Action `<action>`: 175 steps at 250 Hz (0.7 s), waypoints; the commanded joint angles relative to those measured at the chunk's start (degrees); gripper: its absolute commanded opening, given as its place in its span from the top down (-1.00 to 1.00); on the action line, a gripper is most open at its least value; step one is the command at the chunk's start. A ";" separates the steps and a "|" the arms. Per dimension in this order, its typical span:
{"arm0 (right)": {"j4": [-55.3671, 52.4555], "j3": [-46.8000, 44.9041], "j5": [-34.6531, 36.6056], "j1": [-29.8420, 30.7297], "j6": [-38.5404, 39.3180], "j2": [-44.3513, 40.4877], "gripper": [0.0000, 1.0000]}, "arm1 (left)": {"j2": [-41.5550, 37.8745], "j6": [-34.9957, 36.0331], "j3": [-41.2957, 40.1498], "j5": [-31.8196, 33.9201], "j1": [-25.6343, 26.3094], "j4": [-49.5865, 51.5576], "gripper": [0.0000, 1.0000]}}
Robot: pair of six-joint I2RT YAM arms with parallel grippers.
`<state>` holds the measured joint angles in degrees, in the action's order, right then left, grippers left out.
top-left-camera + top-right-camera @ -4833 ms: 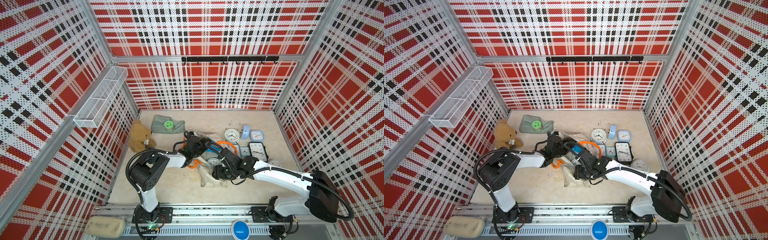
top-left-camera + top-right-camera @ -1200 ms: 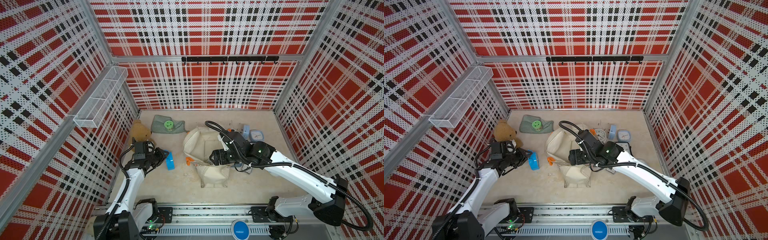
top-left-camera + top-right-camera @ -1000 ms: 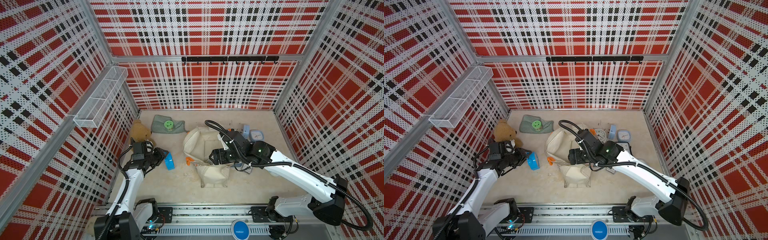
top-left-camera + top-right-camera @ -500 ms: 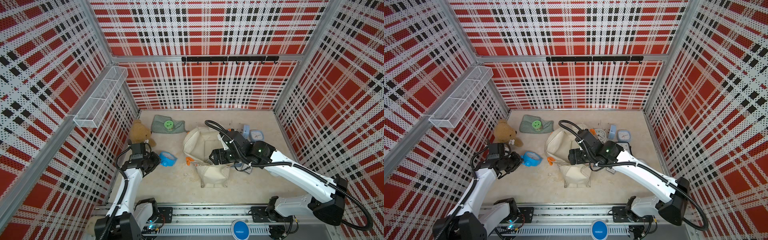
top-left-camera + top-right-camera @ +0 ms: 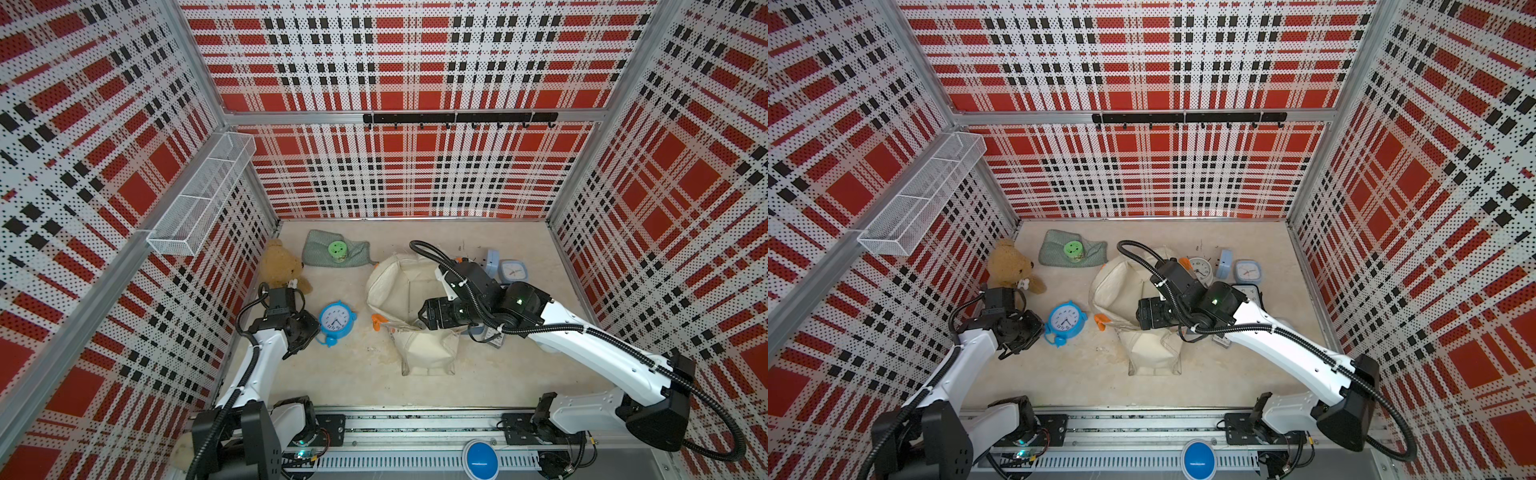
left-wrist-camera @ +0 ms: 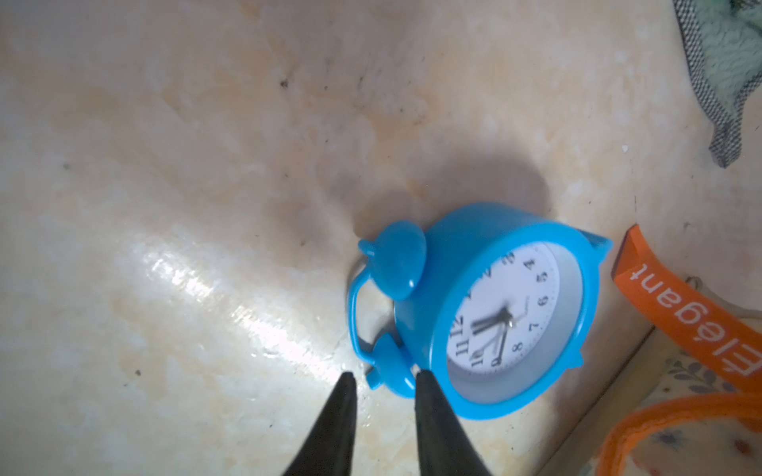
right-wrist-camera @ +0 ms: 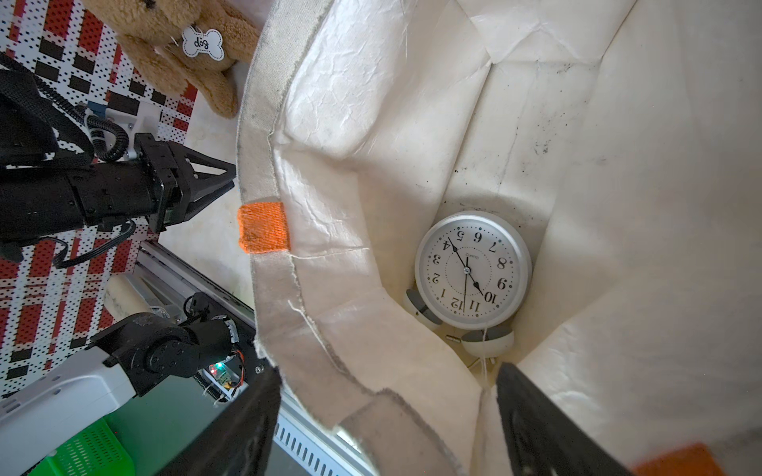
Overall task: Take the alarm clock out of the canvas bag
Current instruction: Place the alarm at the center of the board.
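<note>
Left wrist: blue alarm clock (image 6: 495, 313) now released, beside fingers (image 6: 435, 428).

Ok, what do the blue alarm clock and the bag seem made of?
Blue alarm clock: probably moulded plastic, glossy, with highlights on its bells. Canvas bag: woven cloth at the frayed rim; the inside looks like a crinkled, faintly shiny lining, possibly coated.

- Perforated panel walls (image 5: 395, 62) in red, black and white plaid are closing in three sides.
- Aluminium posts (image 5: 197, 62) are running up the corners.
- A white wire-mesh shelf (image 5: 203, 195) is hanging on a side wall.
- A black hook rail (image 5: 457, 118) is spanning the back wall.
- The beige marbled floor (image 5: 332, 382) is reflecting a patch of bright light.
</note>
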<state>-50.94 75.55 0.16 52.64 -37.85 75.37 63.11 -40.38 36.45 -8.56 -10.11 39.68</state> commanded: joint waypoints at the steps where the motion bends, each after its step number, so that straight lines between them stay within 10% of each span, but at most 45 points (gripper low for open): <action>1: 0.01 1.88 0.14 -0.10 1.14 0.31 -0.70 | 1.18 -1.41 0.16 2.38 -0.26 0.14 0.32; 55: -3.05 6.64 2.73 -0.14 4.88 2.37 -0.70 | -0.41 -3.63 7.36 0.63 3.62 5.07 0.08; 113: -10.14 18.22 7.58 -0.71 11.96 8.64 -0.70 | 1.35 -7.87 29.52 9.56 28.73 18.93 -0.53; 175: -13.58 24.09 5.68 -3.07 16.94 11.37 -0.69 | 3.57 -16.97 38.25 8.16 48.27 26.06 -0.75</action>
<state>-61.87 98.02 6.26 50.54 -24.40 86.43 65.67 -50.72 73.38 -1.15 31.90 57.98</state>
